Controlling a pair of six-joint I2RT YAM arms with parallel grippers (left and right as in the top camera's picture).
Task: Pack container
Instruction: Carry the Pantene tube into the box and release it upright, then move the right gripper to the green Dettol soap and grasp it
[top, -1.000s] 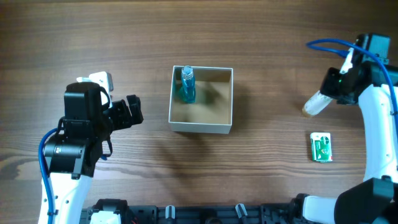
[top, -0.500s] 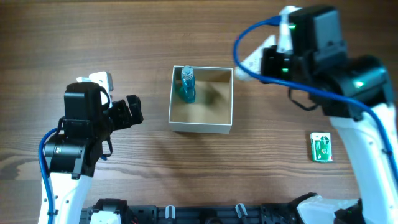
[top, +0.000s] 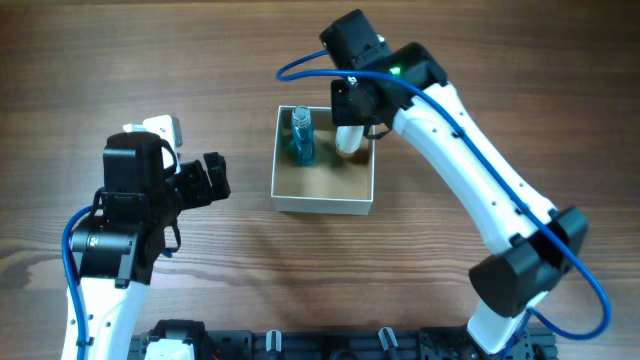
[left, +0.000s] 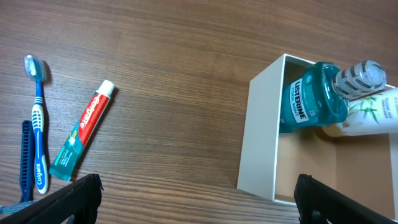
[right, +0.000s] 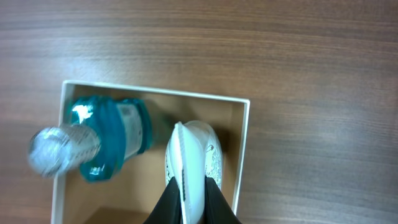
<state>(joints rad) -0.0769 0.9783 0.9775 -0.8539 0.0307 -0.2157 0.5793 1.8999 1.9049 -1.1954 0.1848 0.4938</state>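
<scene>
The container (top: 322, 207) is a white-walled box with a tan inside, at the table's middle. A blue mouthwash bottle (top: 301, 138) stands in its back left corner. My right gripper (top: 350, 132) is shut on a white tube (top: 349, 141) and holds it inside the box at the back right, beside the bottle. The right wrist view shows the tube (right: 189, 152) between the fingers (right: 186, 202), the bottle (right: 106, 146) and the box rim (right: 244, 155). My left gripper (top: 210, 180) is open and empty, left of the box (left: 261, 137).
A toothbrush (left: 37, 118), a dark razor (left: 25, 158) and a toothpaste tube (left: 84, 138) lie on the wood left of the box. The right arm stretches across the table's right half.
My right arm has swung from the far right edge across to the container, carrying the white tube, and now holds it inside the box. The left arm has not moved.
</scene>
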